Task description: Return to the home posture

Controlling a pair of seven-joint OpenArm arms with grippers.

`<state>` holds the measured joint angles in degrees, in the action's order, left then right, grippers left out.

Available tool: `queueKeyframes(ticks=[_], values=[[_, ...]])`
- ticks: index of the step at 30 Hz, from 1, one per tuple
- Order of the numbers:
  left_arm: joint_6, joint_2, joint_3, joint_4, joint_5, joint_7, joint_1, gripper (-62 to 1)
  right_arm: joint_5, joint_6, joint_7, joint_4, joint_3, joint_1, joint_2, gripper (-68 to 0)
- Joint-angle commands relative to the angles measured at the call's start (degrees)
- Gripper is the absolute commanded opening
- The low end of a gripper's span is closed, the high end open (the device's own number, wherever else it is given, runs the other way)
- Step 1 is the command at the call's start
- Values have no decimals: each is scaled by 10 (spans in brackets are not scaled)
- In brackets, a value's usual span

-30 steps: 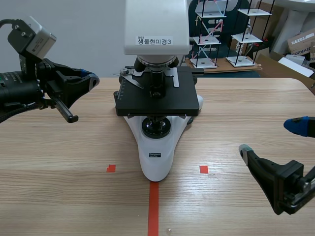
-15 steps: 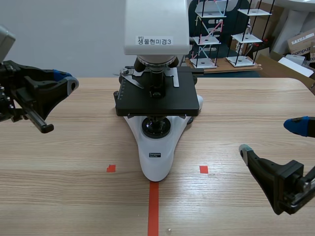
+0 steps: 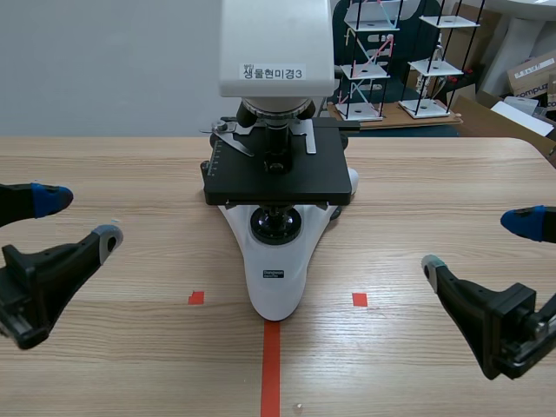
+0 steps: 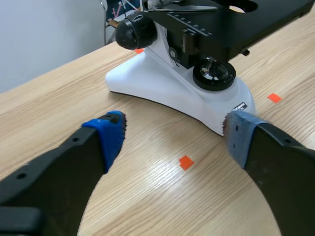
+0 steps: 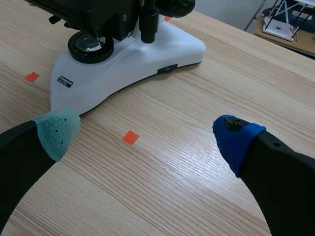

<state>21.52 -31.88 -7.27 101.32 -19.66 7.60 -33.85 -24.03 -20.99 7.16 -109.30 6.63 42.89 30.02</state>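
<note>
Two grippers hang low over the near edge of the table [image 3: 130,347], one on each side. The left gripper [image 3: 80,217] has its fingers spread wide with nothing between them. The right gripper [image 3: 476,243] is just as wide open and just as empty. The task names no object, so the arms themselves are what it concerns. Both are well apart from everything on the table and look to me close to a resting pose.

Between them an orange-red tape line [image 3: 271,365] runs away from the edge, with two small tape squares [image 3: 196,298] flanking it. Just beyond, at the middle of the table, stands the microscope [image 3: 276,261]. It has a white, rounded base [image 5: 123,64], a flat black stage [image 3: 278,178] and a big white head [image 3: 276,43] with a printed label [image 3: 272,73].

It looks heavy, rigid and delicate in its optics. If it ever had to be moved, I would take it by the base or the frame, never by the stage or its knobs. For this task I judge it best left untouched.

Farthest back, past the table, stand some stick-and-plate model racks [image 3: 373,61].
</note>
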Motion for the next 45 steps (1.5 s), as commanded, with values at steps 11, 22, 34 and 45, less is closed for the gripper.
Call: queueKeyframes(ticks=[11, 22, 34, 45], values=[[0, 35, -51, 111, 39, 35, -111, 8, -4, 0, 7, -9, 5, 1, 6, -80], [-5, 35, -51, 143, 30, -1, -155, 14, -4, 0, 7, -9, 5, 1, 6, -80], [-9, 35, -51, 143, 30, -1, -155, 14, -4, 0, 7, -9, 5, 1, 6, -80], [-9, 35, -51, 143, 30, 0, -155, 14, -4, 0, 7, -9, 5, 1, 6, -80]])
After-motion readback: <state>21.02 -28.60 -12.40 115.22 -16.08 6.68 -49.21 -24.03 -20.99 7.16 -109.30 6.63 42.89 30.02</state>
